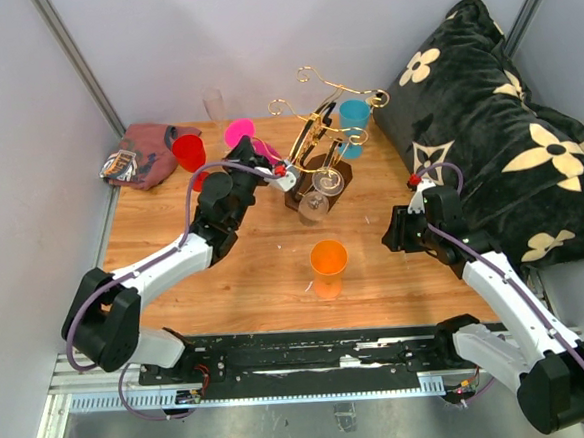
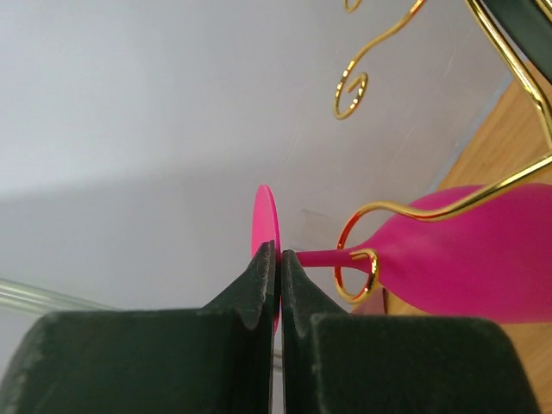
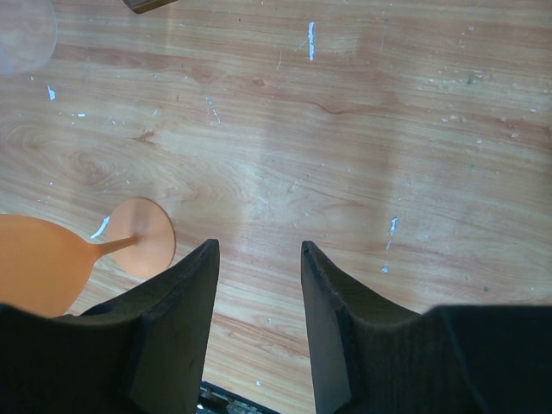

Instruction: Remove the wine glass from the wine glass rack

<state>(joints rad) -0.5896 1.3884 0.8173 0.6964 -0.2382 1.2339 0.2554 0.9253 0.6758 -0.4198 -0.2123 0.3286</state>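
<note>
The left arm stretches forward and inward from its base, elbow bent, wrist levelled toward the back of the table. The right arm is folded at the right side, wrist tipped down over bare wood.

Just left of the right gripper (image 3: pixel 259 246) stands an orange wine glass (image 3: pixel 52 259), its round foot on the wooden table (image 3: pixel 362 129). Beyond the left gripper (image 2: pixel 279 252) is the wine glass rack (image 1: pixel 314 137), and one of its gold wire arms (image 2: pixel 448 207) ends in a curl that loops round the stem of the pink wine glass (image 2: pixel 466 250). That glass lies roughly level, bowl to the right of the fingers and foot at their tips. A clear glass hangs on the near side of the rack and a teal glass (image 1: pixel 353 119) stands to its right. Left of the left gripper are a red cup (image 1: pixel 189 151) and a crumpled maroon cloth (image 1: pixel 142 154). A black flowered cushion (image 1: pixel 495 115) lies beyond the right gripper.

The left gripper's fingers are pressed together, pinching the edge of the pink glass's foot. The right gripper's jaws stand partly apart, with nothing between them.
</note>
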